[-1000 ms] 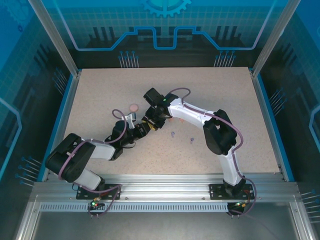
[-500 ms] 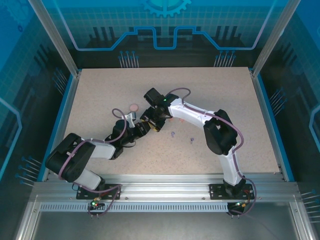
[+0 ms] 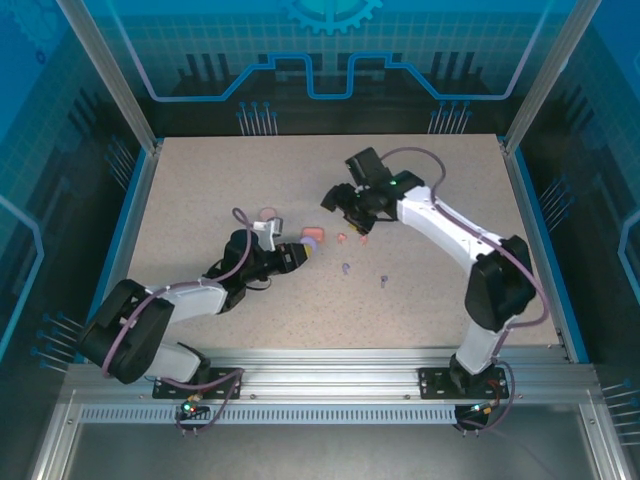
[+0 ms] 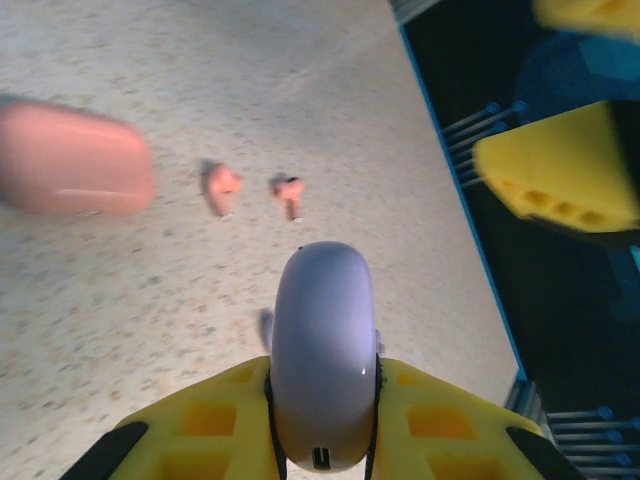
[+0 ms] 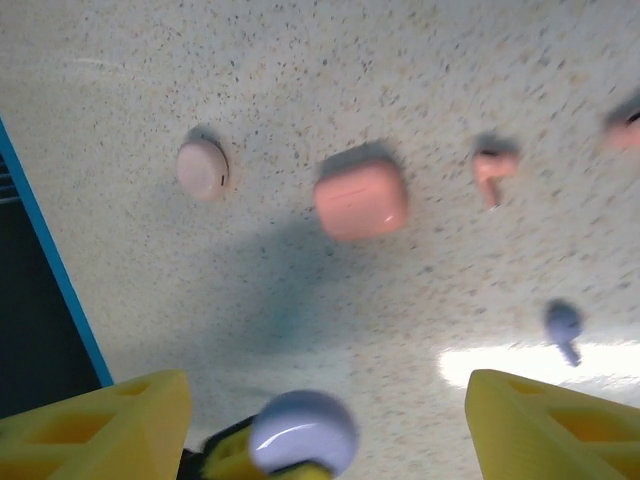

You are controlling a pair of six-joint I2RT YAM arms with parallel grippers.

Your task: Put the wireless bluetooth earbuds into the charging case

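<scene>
Two coral earbuds (image 4: 222, 188) lie loose beside the coral case (image 4: 70, 160).

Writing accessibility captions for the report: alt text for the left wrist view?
The left tool grips a smooth lavender pebble-shaped case between its yellow fingers. Beyond it, on the speckled beige table, lie a blurred coral-pink rounded case and two small coral-pink stemmed earbuds.

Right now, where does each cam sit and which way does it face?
Top external: above, behind the bases, looking down on the table; left arm and right arm show.
Left wrist: low, looking along the table; left tool shut on lilac case.
Right wrist: looking down; right tool open.
Both wrist views share the coral case and lilac case.
</scene>
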